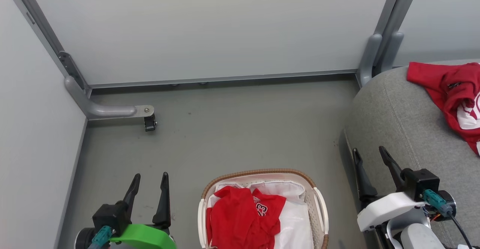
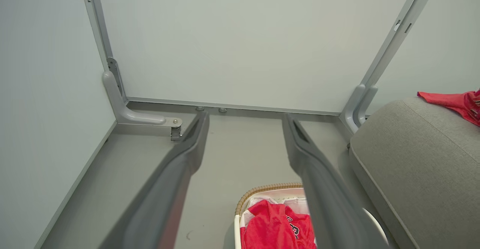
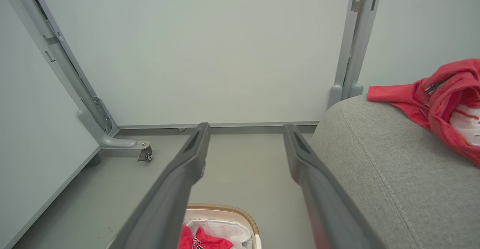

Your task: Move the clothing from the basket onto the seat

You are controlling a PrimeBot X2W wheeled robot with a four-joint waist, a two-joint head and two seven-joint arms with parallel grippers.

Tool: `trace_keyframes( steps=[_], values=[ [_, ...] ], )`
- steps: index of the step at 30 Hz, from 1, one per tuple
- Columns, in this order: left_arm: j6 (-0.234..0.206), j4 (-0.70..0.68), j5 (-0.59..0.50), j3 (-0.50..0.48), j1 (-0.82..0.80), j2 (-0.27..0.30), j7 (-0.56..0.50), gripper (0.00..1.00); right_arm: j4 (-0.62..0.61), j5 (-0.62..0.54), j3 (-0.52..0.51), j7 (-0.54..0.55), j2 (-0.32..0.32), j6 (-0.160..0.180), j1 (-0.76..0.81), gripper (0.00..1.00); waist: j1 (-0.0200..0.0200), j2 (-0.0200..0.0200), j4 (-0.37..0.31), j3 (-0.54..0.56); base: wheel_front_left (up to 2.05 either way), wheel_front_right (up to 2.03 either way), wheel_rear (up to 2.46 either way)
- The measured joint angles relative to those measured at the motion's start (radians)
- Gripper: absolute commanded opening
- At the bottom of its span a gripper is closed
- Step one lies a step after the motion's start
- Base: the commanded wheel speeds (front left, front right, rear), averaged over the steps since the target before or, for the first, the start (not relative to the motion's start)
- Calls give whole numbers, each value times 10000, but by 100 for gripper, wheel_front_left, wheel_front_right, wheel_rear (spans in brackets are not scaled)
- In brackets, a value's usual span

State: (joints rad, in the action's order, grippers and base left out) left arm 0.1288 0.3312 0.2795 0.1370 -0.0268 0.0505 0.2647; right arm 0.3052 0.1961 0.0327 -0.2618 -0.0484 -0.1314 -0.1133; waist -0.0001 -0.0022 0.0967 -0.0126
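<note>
Hovering above the floor (image 1: 232, 129) with both claws empty, I judge the job to be about half done. One red garment (image 1: 446, 87) already lies crumpled on the seat (image 1: 393, 117), toward its far right side, with a bit of white showing in its folds. The red jersey (image 1: 240, 215) with the white "23" is not yet moved. It lies in the basket (image 1: 262, 173), heaped over the left half on top of a white sheet (image 1: 296, 219) that covers the right half. The basket stands on the floor between my two arms, near the seat's rounded left edge but apart from it.

My left claw (image 1: 150, 175) hangs over bare floor to the left of the basket, its fingers spread wide with nothing between them. My right claw (image 1: 369, 150) hangs at the seat's near left edge, fingers just as wide and likewise empty. In each wrist view I look out between the parted fingers at floor and wall, with the basket's woven rim low in the picture.

What is left, as I see it, is to reach down into the basket, take the jersey without dragging the white sheet along, and carry it across to the seat beside the first garment. I cannot tell whether more red clothing hides under the jersey or the sheet.
</note>
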Motion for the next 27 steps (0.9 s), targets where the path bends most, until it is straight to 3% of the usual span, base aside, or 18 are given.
trace_keyframes(
  steps=[10, 15, 27],
  values=[
    [0, 15, -443, 911, -1051, -2, 2, 100, -629, -414, -213, 0, 0, 0, -646, 100, 0, 0, -120, -897, 0, 0, 0],
    [0, 663, -679, 1962, -2313, 98, 2, 100, -1068, -800, -485, 0, -4, 0, -1284, 100, 1, 0, -216, -1694, 0, 0, 0],
    [2, 4374, -1237, 4617, -5972, 140, -50, 100, -2359, -1170, -608, -2, -6, 0, -2979, 100, 2, 0, -720, -4351, 0, 0, 0]
  ],
)
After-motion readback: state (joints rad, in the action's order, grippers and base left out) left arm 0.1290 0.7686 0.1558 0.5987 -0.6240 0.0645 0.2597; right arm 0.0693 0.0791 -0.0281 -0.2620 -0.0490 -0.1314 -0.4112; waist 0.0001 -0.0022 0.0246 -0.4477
